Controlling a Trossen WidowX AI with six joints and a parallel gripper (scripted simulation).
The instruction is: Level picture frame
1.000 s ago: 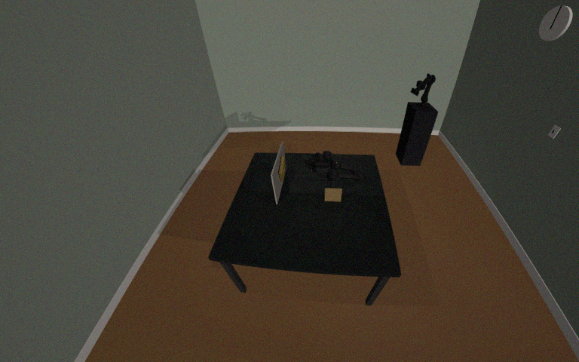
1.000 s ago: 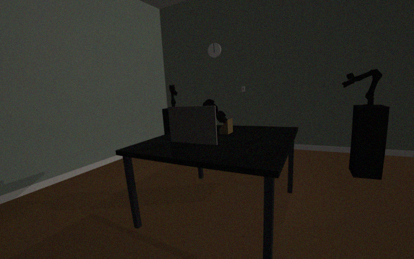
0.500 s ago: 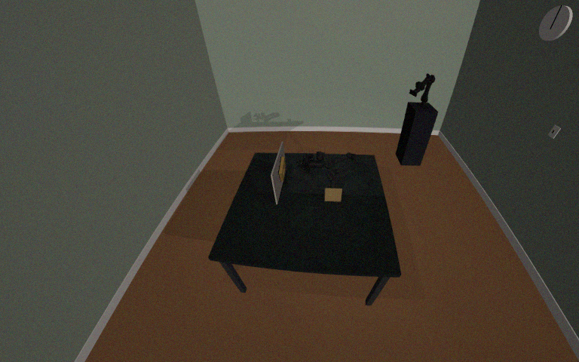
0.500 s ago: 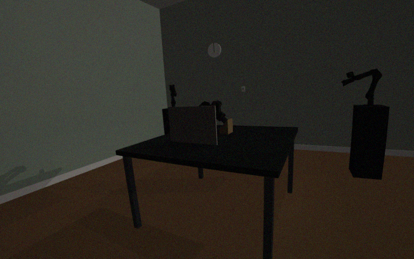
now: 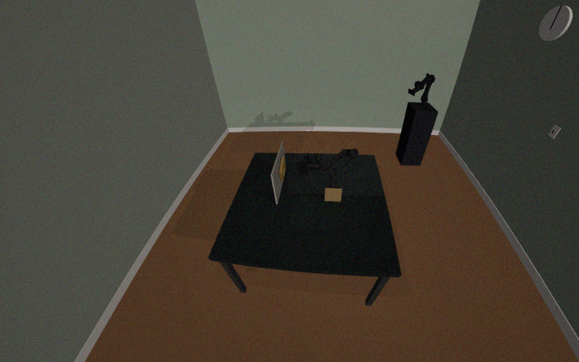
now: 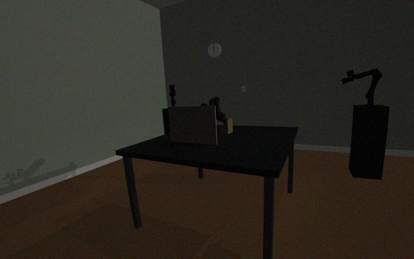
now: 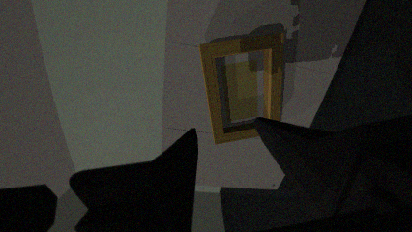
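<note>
The wooden picture frame is on the upright pale panel. In the wrist view its top and bottom bars slope up to the right, while faint lines on the panel slope down to the right, so it looks crooked with its right side high. The screw and notched strip are hidden. My gripper is open and empty. Its right fingertip overlaps the frame's lower bar in the wrist view; contact cannot be told. In the exterior view the panel hides the gripper and the picture frame.
The panel stands on the dark table. A tan block stands by my arm's base. Another arm stands on a dark pedestal away from the table.
</note>
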